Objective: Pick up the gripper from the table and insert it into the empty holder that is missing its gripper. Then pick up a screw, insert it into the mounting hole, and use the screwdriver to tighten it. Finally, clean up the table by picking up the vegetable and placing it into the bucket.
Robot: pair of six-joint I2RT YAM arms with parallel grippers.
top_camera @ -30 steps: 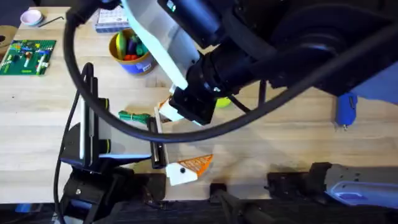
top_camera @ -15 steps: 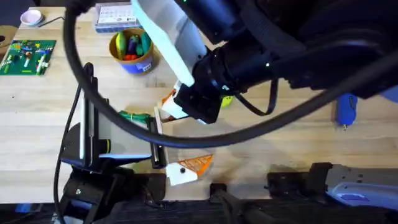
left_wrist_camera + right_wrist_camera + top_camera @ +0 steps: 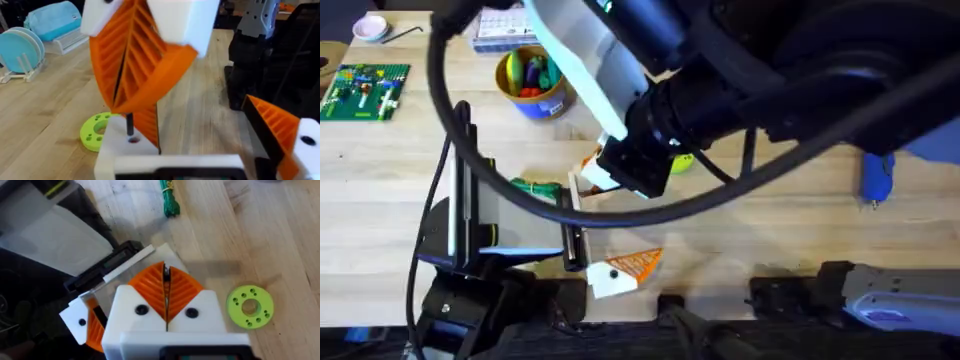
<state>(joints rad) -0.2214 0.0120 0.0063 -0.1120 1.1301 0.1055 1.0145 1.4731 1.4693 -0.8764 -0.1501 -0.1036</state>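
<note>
Two orange ribbed pads of the right gripper (image 3: 166, 297) press flat together, holding a small dark screw, just above the cream-white angular holder (image 3: 125, 145). Near the holder lie the slender green toy vegetable (image 3: 170, 199) and a bright green round disc (image 3: 250, 306); the left gripper's (image 3: 615, 272) spread cannot be told.

Right gripper (image 3: 131, 107) is hanging over the wood table (image 3: 45, 120), tips pointing down, ribbed orange pads (image 3: 145, 65) pressing together, white finger block (image 3: 182, 20) above. A white holder (image 3: 125, 145) is sitting just under the tips. A green disc (image 3: 95, 131) is lying at 8 o'clock of it. An orange wedge (image 3: 272, 122) is showing at 3 o'clock. A blue plate rack (image 3: 17, 50) is standing at 10 o'clock.
</note>
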